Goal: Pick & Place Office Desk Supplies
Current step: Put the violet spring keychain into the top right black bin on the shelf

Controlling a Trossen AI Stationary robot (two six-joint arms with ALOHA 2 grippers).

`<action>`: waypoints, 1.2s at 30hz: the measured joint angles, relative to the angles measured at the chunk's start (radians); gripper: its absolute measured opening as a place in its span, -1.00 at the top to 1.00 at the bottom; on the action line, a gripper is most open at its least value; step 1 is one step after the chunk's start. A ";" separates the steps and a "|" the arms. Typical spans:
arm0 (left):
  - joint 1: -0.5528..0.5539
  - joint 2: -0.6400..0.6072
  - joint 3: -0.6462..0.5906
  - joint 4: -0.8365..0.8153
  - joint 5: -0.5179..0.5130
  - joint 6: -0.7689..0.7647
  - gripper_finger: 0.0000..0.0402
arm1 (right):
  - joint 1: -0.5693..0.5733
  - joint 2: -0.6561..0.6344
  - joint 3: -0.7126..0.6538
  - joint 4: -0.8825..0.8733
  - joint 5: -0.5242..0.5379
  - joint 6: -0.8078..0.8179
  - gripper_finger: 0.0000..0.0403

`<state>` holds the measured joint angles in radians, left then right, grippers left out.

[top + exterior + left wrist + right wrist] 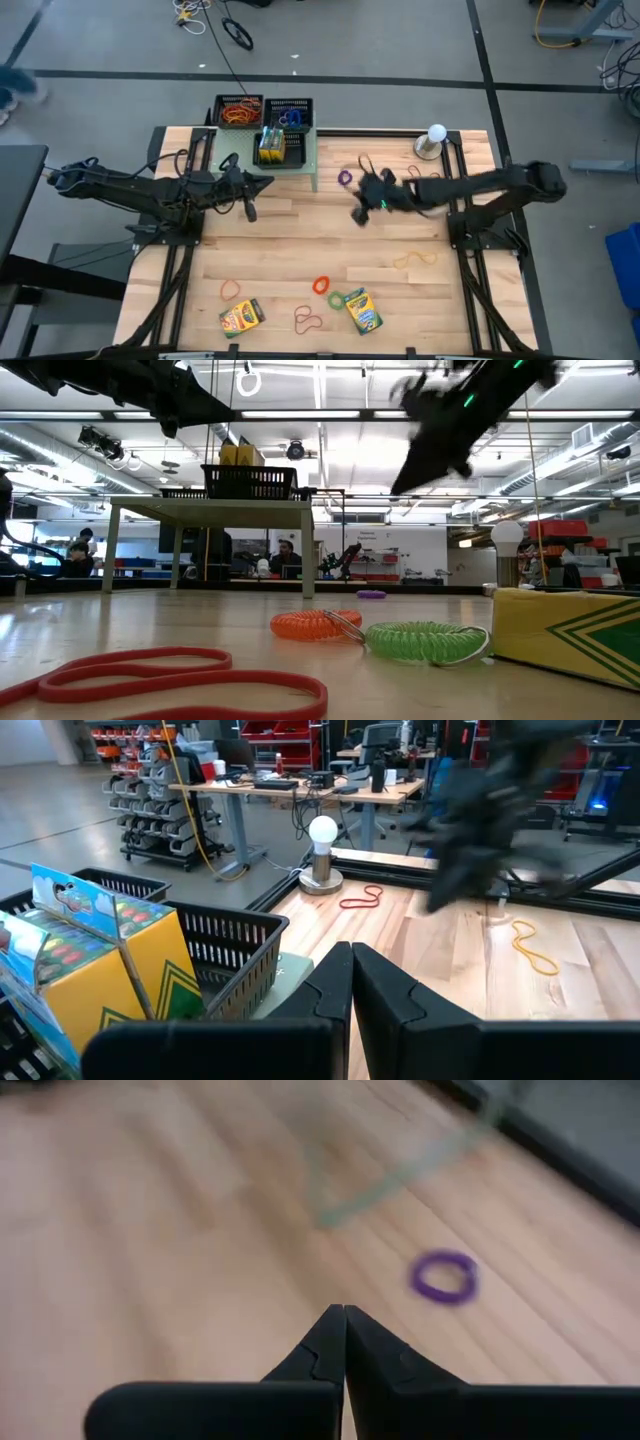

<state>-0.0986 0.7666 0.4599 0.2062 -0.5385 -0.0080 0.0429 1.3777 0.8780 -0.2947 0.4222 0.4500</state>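
Observation:
Both my grippers are shut and hold nothing. My left gripper (266, 182) hovers level beside the black mesh trays (265, 115), which hold rubber bands and two crayon boxes (110, 960). My right gripper (344, 1315) slants down above the table's middle, near a purple rubber band (445, 1276) that lies flat on the wood. Near the front edge lie two crayon boxes (241, 316) (362, 310), an orange coil (315, 625), a green coil (425, 642), red bands (170, 675) and an orange band (231, 289). A yellow band (415, 260) lies toward the right.
The trays stand on a pale green shelf (312, 160) at the table's far edge. A white ball on a grey stand (436, 135) is at the far right corner, with a red band (360, 900) beside it. Black frame rails run along both table sides.

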 joint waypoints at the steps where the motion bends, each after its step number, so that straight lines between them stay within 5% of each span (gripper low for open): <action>1: 0.000 0.000 0.000 0.000 0.000 0.000 0.91 | -0.057 0.022 0.000 0.005 -0.040 0.009 0.97; 7: 0.000 0.000 0.000 -0.001 0.000 0.000 0.91 | -0.326 0.176 0.000 0.135 -0.302 0.051 0.79; 18: 0.000 0.000 0.000 -0.001 0.000 0.000 0.91 | -0.432 0.419 0.000 0.314 -0.287 0.146 0.31; 36: 0.000 0.000 0.000 -0.001 0.000 0.000 0.91 | -0.429 0.463 0.002 0.281 -0.191 0.113 0.69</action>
<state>-0.0986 0.7668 0.4599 0.2055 -0.5381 -0.0082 -0.3859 1.8404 0.8795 -0.0135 0.2315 0.5635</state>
